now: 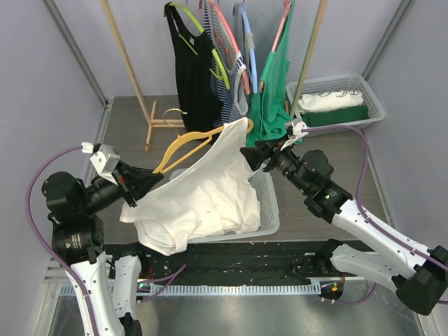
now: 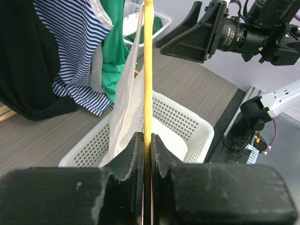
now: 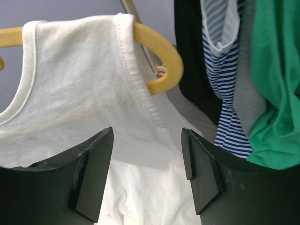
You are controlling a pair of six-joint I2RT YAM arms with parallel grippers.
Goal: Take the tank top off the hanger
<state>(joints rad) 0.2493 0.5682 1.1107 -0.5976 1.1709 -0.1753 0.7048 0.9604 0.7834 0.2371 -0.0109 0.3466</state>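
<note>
Tank top (image 1: pixel 203 196) judged half-freed: one strap (image 3: pixel 126 56) hooked over the end of yellow hanger (image 1: pixel 183 145), body slumped into white basket (image 1: pixel 269 203). Left gripper (image 2: pixel 146 140) clamps the hanger above the basket; right gripper (image 3: pixel 147 136), jaws wide, faces the strap, ungrasped.

Black top (image 1: pixel 190 77), striped top (image 1: pixel 229 94) and green top (image 1: pixel 270 91) hang behind a white perforated basket (image 1: pixel 269 201).
</note>
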